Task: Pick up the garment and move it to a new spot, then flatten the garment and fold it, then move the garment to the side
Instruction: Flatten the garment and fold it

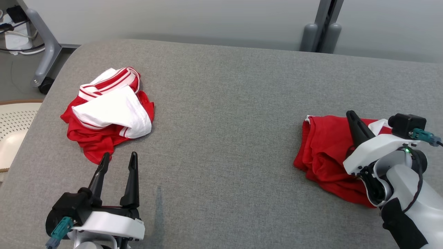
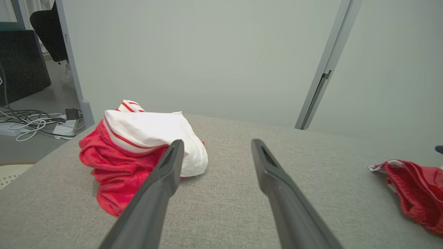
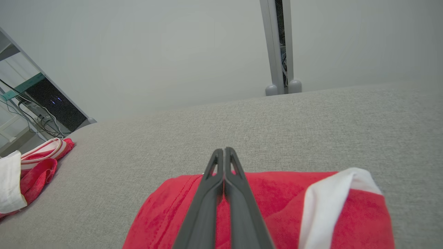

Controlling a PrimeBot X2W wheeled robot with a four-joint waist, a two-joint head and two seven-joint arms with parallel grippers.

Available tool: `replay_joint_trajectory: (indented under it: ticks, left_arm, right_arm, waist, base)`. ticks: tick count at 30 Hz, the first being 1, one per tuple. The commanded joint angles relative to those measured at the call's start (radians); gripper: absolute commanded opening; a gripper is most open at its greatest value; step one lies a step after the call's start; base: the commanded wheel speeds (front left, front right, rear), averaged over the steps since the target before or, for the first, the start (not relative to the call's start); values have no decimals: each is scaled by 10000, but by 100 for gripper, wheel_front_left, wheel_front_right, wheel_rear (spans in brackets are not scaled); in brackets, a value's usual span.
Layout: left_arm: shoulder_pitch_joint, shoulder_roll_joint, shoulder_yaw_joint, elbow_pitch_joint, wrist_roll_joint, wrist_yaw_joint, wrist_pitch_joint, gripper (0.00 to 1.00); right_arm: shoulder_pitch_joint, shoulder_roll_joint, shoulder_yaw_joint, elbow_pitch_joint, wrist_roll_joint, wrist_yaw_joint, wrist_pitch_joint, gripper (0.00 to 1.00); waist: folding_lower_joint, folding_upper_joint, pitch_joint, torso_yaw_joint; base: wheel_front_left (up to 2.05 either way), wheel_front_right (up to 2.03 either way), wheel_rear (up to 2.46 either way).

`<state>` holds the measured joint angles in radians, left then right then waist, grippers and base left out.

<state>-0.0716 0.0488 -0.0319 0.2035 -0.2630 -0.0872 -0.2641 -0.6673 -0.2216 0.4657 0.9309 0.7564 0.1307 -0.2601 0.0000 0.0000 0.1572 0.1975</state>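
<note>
A crumpled red and white garment lies in a heap on the left of the grey padded table. It also shows in the left wrist view as a garment heap, just ahead and left of my fingers. My left gripper stands open right in front of it, apart from the cloth; its jaws hold nothing. A second, folded red garment with a white edge lies on the right. My right gripper is shut over it, fingertips pressed together above the red cloth, with nothing seen between them.
The table's left edge drops off near a pale perforated object. A grey wheeled leg and cables stand at the back left. A grey post rises behind the table against the pale wall.
</note>
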Motion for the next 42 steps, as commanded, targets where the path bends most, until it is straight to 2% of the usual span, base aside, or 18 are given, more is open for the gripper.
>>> replay_joint_trajectory:
  ticks: [1, 6, 12, 19, 20, 21, 23, 24, 29, 33, 38, 42]
  left_arm:
    - [-21, 37, 51, -47, -47, 36, 0, 100]
    - [167, 36, 186, -107, 41, 14, 0, 100]
    - [235, 34, 326, -144, 115, -52, 0, 100]
    - [403, 37, 489, -108, 195, -86, 1, 100]
    - [431, 37, 526, -118, 198, -91, 1, 100]
    - [431, 37, 526, -118, 198, -91, 1, 100]
    - [462, 37, 596, -139, 211, -101, 0, 100]
    - [469, 37, 616, -153, 215, -119, 0, 100]
    - [629, 37, 744, -216, 208, -159, 0, 100]
    - [661, 39, 770, -246, 245, -174, 0, 100]
    - [689, 37, 752, -278, 259, -179, 1, 100]
    - [526, 39, 625, -296, 230, -135, 0, 100]
  right_arm:
    - [195, -136, -87, -205, 16, 1, -68, 0]
    - [1001, -491, -771, -1524, -232, 1, -63, 0]
    - [2448, -816, -2121, -3181, -826, 1, -63, 0]
    - [4144, -636, -3740, -4836, -1396, 1, -64, 0]
    - [4398, -564, -3940, -5088, -1520, 1, -64, 12]
    - [4398, -564, -3940, -5088, -1520, 1, -64, 12]
    - [4916, -456, -4283, -5556, -1817, 1, -64, 67]
    - [5174, -385, -4456, -5757, -1973, 1, -64, 100]
    - [6214, 127, -5004, -6491, -2447, 1, -65, 100]
    - [6549, 282, -4993, -6669, -2600, 1, -65, 100]
    - [6233, 177, -4564, -6701, -2653, 1, 83, 100]
    - [5468, 90, -4045, -6231, -2665, 1, 771, 100]
  waist:
    - [0, 0, -65, -73]
    - [0, 0, -261, -381]
    - [0, 0, -498, -834]
    - [0, 0, -820, -1308]
    - [0, 0, -856, -1365]
    - [0, 0, -856, -1365]
    - [0, 0, -916, -1448]
    - [0, 0, -937, -1477]
    - [0, 0, -978, -1595]
    - [0, 0, -997, -1623]
    - [0, 0, -1007, -1532]
    - [0, 0, -923, -1320]
  base:
    - [0, 0, 0]
    - [0, 0, 0]
    - [0, 0, 0]
    - [0, 0, 0]
    - [0, 0, 0]
    - [0, 0, 0]
    - [0, 0, 0]
    - [0, 0, 0]
    - [0, 0, 0]
    - [0, 0, 0]
    - [0, 0, 0]
    - [0, 0, 0]
